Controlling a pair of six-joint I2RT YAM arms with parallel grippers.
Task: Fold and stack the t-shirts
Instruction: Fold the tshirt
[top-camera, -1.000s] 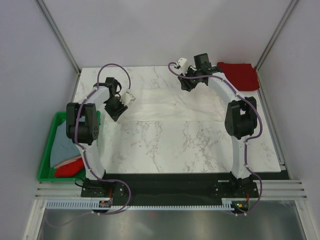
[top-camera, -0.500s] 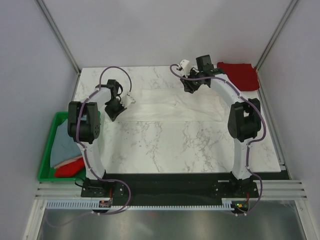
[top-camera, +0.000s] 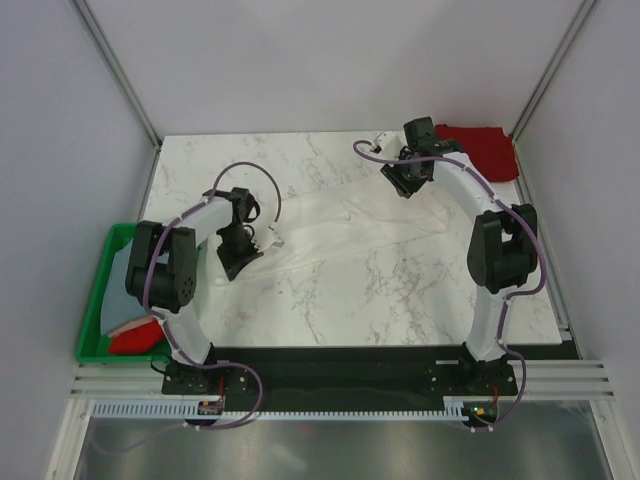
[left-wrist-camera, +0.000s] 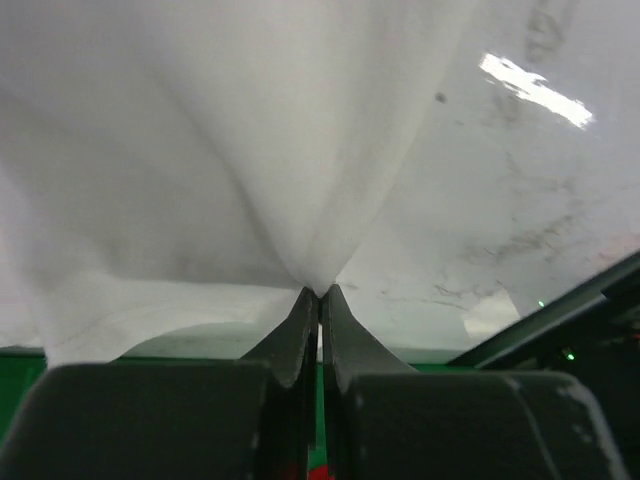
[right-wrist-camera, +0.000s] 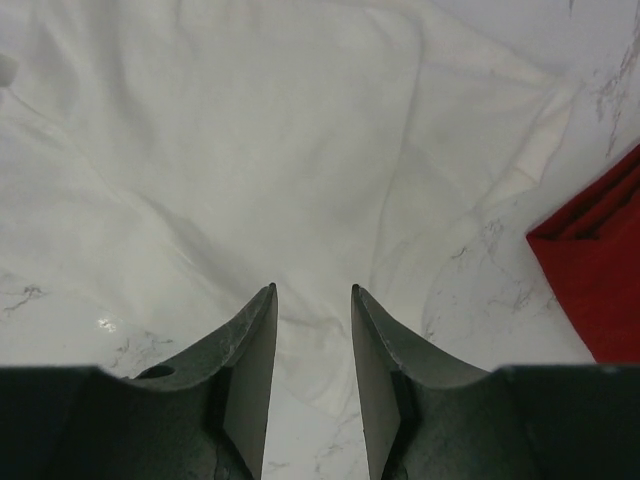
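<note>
A marble counter (top-camera: 400, 300) fills the middle of the overhead view, with two robot arms bolted at its near edge. A large white shirt (top-camera: 340, 222) lies stretched and rumpled across the counter's far half, running from the left arm to the right arm. A green crate (top-camera: 93, 312) sits off the counter's near left edge, holding a grey-blue shirt (top-camera: 122, 285) and a bright red shirt (top-camera: 135, 338). A dark red shirt (top-camera: 485, 150) lies folded in the far right corner, just beside the white shirt's right end. The left claw (left-wrist-camera: 320, 292) is pressed together on a fold of the white shirt at its left end, the cloth fanning out from the pinch. The right claw (right-wrist-camera: 312, 292) is spread, pointing down over the shirt's right part and gripping nothing. The fold looks barely begun. The main risk is the thin pinch: if the left arm pulls hard, the cloth may slip free, or only one layer may come along. With the right end unheld, a pull could drag the whole shirt into a bunch. When the right claw closes, it may catch a wrinkle instead of the edge, or nudge the dark red shirt.
</note>
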